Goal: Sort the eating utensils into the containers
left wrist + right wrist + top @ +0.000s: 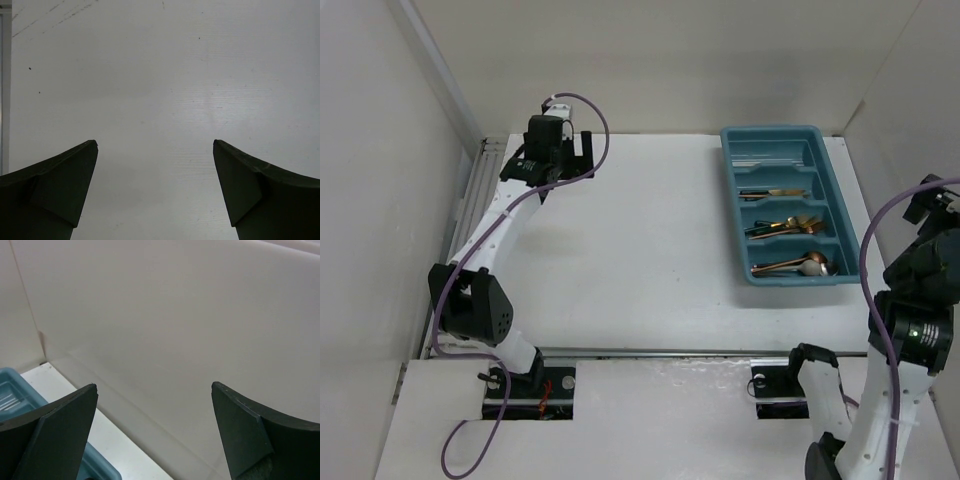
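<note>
my left claw [578,150] is out at the far left corner of the table [650,250], fingers spread wide with nothing between them. through its wrist camera the left claw [155,145] shows only bare white table [160,60] between and ahead of the two dark fingers [60,185], with a few faint scuffs further out.

the teal tray [785,131] sits well apart from that claw, across the table to its right. its slots run side by side, and i can see utensils lying in three of them. one holds a gold knife [772,193] with a dark handle. the next one nearer me holds a bunch of gold forks [798,226]. the nearest holds spoons [813,263], one bowl pale and shiny. the farthest slot has some pale streaks in it, and i cannot tell what they are.

my right claw [932,200] is raised at the right edge, just beside the tray's right rim and above it. from its own camera the right claw [152,386] is also spread apart and holding nothing. it faces the pale side wall [175,315]. a corner of the tray [12,390] shows low to the left, partly behind the left finger [50,435], and a strip of white table [65,382] runs between tray and wall.
</note>
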